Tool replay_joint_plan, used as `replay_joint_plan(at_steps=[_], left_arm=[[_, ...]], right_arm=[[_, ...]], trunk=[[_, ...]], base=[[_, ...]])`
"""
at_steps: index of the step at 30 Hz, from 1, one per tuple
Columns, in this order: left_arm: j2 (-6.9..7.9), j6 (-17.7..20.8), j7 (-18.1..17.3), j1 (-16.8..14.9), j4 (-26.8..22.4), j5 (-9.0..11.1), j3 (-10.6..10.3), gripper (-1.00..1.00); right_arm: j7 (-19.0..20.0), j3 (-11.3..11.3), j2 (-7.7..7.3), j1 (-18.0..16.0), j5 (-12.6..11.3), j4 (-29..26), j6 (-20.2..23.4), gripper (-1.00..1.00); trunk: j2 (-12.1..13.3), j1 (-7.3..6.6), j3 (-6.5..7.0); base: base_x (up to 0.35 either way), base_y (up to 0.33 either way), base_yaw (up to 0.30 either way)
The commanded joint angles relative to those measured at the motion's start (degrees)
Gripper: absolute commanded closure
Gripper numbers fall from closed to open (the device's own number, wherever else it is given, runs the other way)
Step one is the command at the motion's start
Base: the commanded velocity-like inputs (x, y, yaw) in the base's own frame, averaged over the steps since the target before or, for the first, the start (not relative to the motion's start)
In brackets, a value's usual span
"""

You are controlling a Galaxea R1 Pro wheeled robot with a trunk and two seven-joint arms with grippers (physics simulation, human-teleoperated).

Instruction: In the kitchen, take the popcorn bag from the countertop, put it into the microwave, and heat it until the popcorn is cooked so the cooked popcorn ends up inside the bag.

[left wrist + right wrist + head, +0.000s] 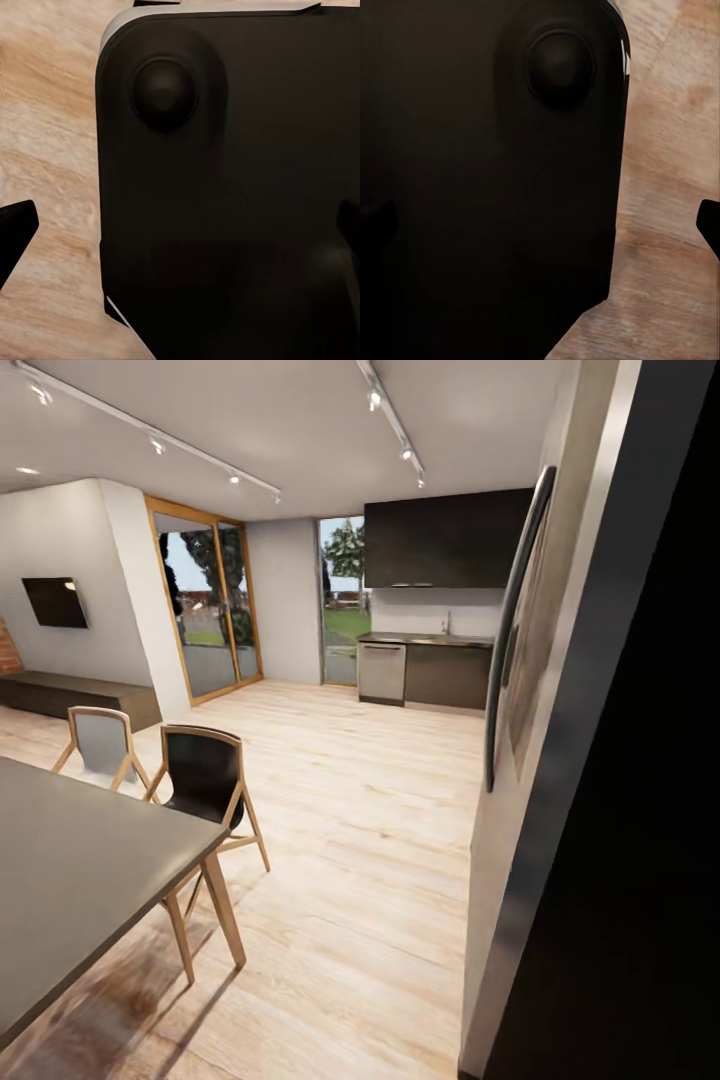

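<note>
light wood floor (370,830), dark table (70,860) with two chairs (205,775) — glazed doors (205,605), ceiling track lights (390,420).

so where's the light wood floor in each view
head view: wood floor runs through the middle, from the dining table back to the far countertop.
left wrist view: a strip beside the robot's dark base.
right wrist view: a strip beside that base.
shared landmark: the floor's plank grain.
</note>
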Motion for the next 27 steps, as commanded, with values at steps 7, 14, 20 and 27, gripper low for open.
replay_joint_plan(at_steps=[7, 14, 20, 27], left_arm=[[-0.01, -0.10, -0.04, 0.00, -0.02, 0.11, 0.04, -1.00], [-0.01, -0.10, -0.04, 0.00, -0.02, 0.10, 0.04, -1.00], [-0.01, -0.10, -0.04, 0.00, -0.02, 0.10, 0.04, -1.00], [-0.01, -0.10, -0.04, 0.00, -0.02, 0.10, 0.04, -1.00]], right_arm=[[-0.01, 0.10, -0.02, -0.01, -0.02, 0.01, -0.09, -1.00], [-0.01, 0.10, -0.02, -0.01, -0.02, 0.00, -0.12, -1.00], [-0.01, 0.10, -0.02, -0.01, 0.06, 0.01, -0.14, -1.00], [-0.01, -0.22, 0.02, -0.01, 0.12, 0.01, -0.14, -1.00]], trunk=[[-0.02, 0.00, -0.04], [-0.02, 0.00, -0.04], [-0.02, 0.00, -0.04], [-0.02, 0.00, -0.04]], base=[[0.200, 0.175, 0.009], [0.243, 0.215, 0.000], [0.244, 0.216, 0.000], [0.244, 0.216, 0.000]])
